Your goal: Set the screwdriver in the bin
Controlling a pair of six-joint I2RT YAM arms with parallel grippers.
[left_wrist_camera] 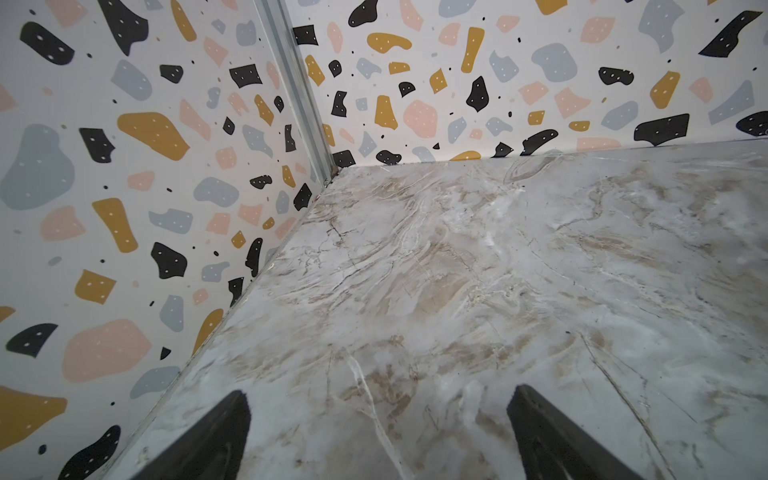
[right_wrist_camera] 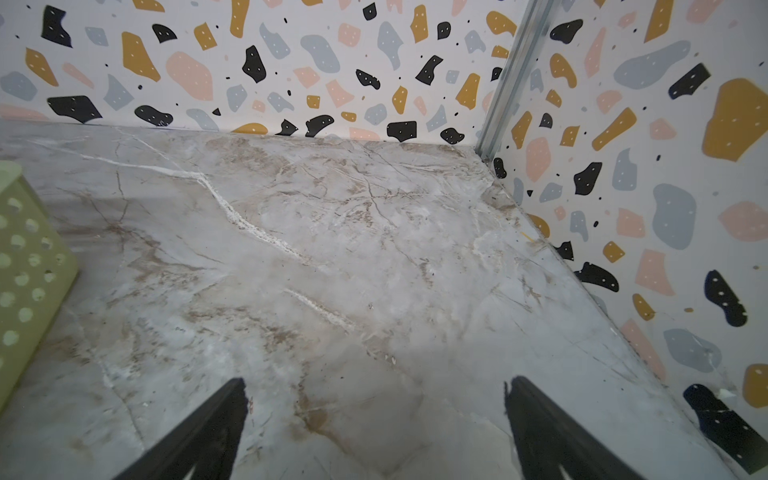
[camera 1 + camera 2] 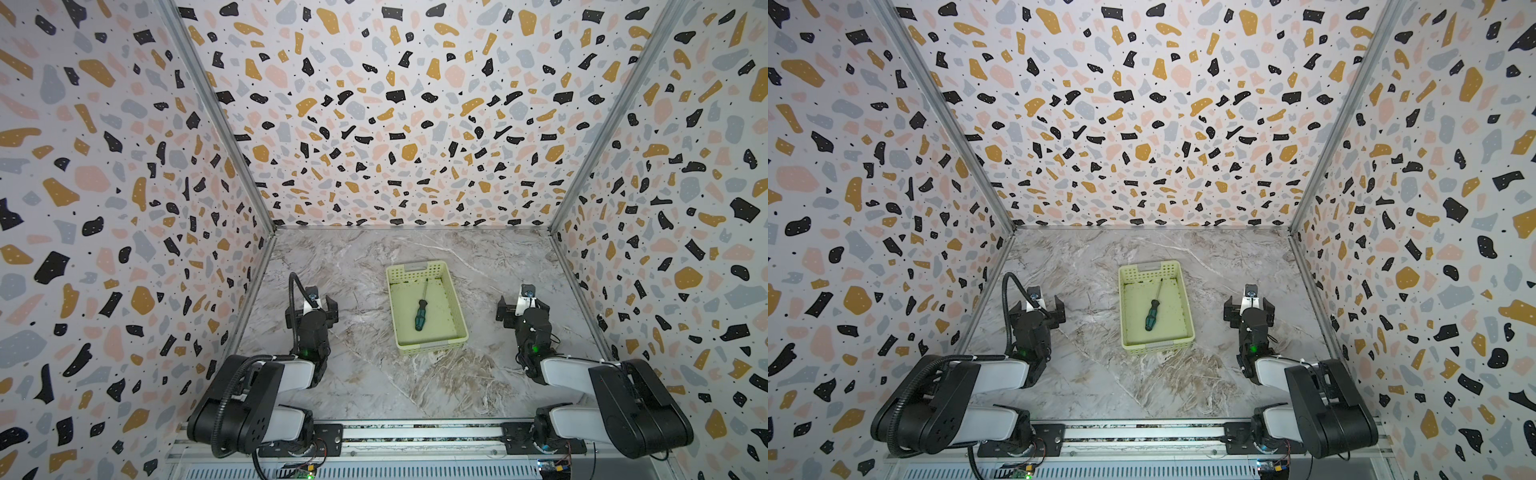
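Screwdriver (image 3: 421, 309) lies flat on the base of the bin (image 3: 415, 272), handle toward the near edge of the bench (image 3: 374, 395) and shaft angled toward the far edge, seen alike in both top views. The bin stands about the middle of the bench, between the two grippers and well apart from each.

Left gripper (image 1: 380, 395) hovers by the left edge, jaws spread wide with nothing between them but bare bench. Right gripper (image 2: 376, 382) does likewise by the right edge, jaws wide and empty, with a perforated corner of the bin just showing at the side of its wrist view.

Judged from how things lie, the task looks complete: the tool is wholly inside the bin's walls and neither gripper touches it or the bin. Nothing appears left to do.

No brand, label or writing can be read on screwdriver, bin or grippers. Any marking on the handle is too small to make out.
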